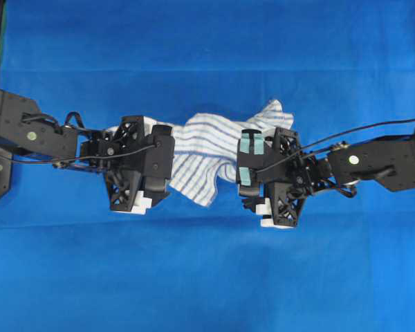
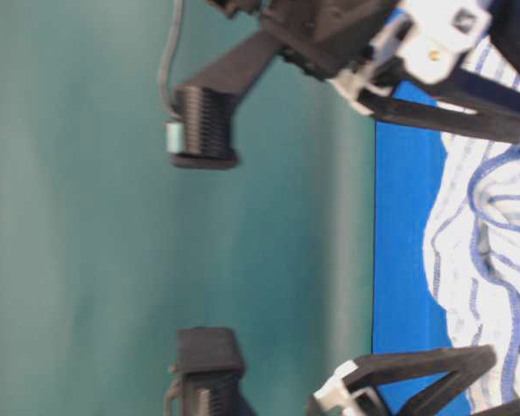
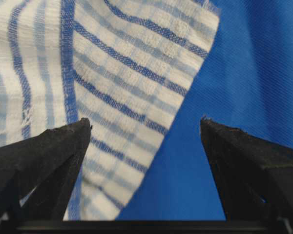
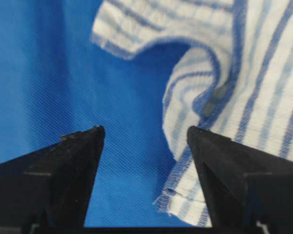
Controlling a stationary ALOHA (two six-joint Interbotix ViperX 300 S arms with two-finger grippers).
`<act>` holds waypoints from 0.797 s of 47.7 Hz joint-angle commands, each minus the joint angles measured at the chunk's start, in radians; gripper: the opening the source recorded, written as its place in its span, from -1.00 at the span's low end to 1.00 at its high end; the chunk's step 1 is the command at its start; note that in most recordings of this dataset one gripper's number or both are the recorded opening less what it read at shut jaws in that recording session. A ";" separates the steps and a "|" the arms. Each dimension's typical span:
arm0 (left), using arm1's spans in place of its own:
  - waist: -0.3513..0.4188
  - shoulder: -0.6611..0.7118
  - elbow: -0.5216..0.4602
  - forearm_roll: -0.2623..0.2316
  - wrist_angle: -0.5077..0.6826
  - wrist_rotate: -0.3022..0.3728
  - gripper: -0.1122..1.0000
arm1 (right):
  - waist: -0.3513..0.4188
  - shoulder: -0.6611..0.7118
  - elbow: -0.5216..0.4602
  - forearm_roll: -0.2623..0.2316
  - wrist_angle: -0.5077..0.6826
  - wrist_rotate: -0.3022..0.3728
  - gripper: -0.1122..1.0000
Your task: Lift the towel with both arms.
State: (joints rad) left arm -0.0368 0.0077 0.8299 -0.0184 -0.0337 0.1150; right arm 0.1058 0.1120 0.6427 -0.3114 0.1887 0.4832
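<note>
Left tool point(image 3: 146, 131) and right tool point(image 4: 145, 134) both stand spread, pinching nothing, at opposite ends of the crumpled white, blue-striped soft towel point(image 1: 207, 149) lying on the blue-covered tabletop point(image 1: 207, 277). Light and limp, it should sag; pinch the edge folds.

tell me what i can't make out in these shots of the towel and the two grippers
- Overhead view: both ends of the towel lie under the left gripper and right gripper, so the fingertips and any contact are hidden.
- Table-level view: blurred and close; the towel runs off the right edge.
- Left wrist view: the towel's extent is cut by the top and left edges.
- Right wrist view: its right finger covers the towel's hem.
</note>
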 commanded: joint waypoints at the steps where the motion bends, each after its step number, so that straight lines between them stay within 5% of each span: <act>1: -0.003 0.011 -0.005 -0.002 -0.038 0.002 0.81 | 0.003 0.009 -0.009 0.003 -0.018 0.000 0.42; 20: -0.003 0.075 0.000 -0.002 -0.052 0.005 0.65 | -0.015 0.057 -0.009 0.003 -0.057 0.000 0.40; 26: 0.000 0.077 0.000 -0.002 -0.051 0.008 0.13 | -0.032 0.057 -0.009 0.002 -0.055 0.000 0.18; 34: 0.017 0.081 0.008 -0.002 -0.037 0.020 -0.68 | -0.051 0.055 -0.009 0.002 -0.054 0.000 -0.66; 38: 0.028 0.080 0.012 -0.002 -0.031 0.020 -0.76 | -0.051 0.057 -0.011 0.002 -0.054 0.000 -0.79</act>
State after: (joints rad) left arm -0.0199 0.0951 0.8437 -0.0184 -0.0690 0.1350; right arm 0.0583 0.1810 0.6443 -0.3099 0.1396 0.4847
